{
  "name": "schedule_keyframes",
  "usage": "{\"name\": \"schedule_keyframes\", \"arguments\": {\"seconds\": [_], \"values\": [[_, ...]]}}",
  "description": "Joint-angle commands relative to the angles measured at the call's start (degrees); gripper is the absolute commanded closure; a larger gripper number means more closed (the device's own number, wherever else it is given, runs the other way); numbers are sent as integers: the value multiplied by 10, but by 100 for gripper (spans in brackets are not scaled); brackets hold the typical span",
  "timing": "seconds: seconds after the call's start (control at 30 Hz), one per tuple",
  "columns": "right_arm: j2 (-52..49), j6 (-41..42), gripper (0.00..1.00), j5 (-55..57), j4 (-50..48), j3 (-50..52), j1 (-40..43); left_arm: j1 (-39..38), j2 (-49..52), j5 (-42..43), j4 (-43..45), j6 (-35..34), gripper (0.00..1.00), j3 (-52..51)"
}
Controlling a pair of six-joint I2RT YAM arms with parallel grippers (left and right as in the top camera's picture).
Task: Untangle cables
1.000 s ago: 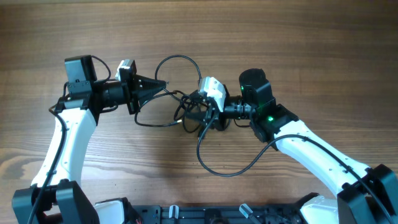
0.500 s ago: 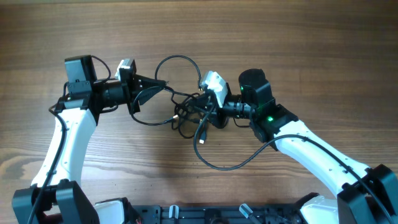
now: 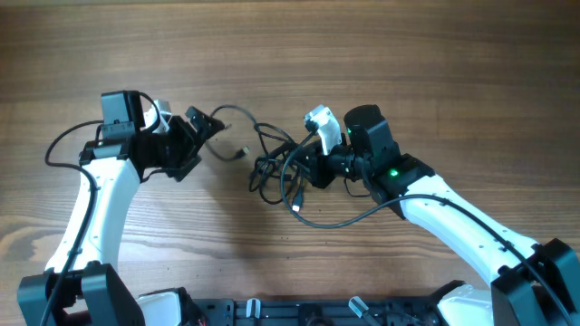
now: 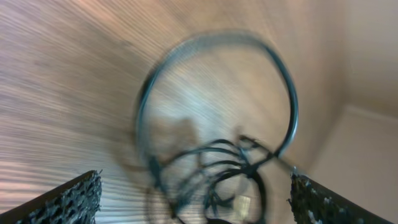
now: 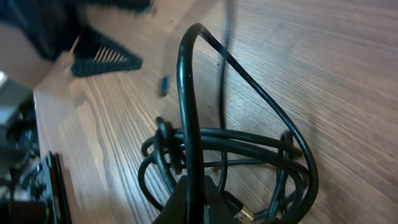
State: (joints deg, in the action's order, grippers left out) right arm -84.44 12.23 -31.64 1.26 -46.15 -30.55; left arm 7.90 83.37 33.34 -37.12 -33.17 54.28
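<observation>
While the right jaws clench a strand of the knotted thin black cables (image 3: 276,165) at the middle of the brown wooden worktop (image 3: 408,63), the spread, empty left jaws should grasp the near loop (image 4: 293,106) and pull slowly.

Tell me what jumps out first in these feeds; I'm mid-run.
The knotted black cables in the middle of the table grab the eye first, one long loop trailing out of the knot. The right arm's fingers are shut on the knot's right side, a cord arching up out of them. The left arm's fingers are spread wide, left of the knot, holding nothing.
</observation>
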Motion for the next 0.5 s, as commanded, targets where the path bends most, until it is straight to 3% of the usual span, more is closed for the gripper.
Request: {"name": "schedule_keyframes", "arguments": {"seconds": [0.0, 0.13, 0.27, 0.47], "values": [[-9, 76, 96, 34, -1, 1, 2, 1, -9, -66, -32, 102, 0, 5], [-9, 77, 96, 34, 3, 1, 2, -1, -9, -29, -63, 209, 4, 5], [-9, 77, 96, 34, 9, 1, 2, -37, -9, 96, -66, 348, 8, 5], [-9, 74, 96, 34, 17, 1, 2, -147, -9, 96, -64, 435, 5, 5]]}}
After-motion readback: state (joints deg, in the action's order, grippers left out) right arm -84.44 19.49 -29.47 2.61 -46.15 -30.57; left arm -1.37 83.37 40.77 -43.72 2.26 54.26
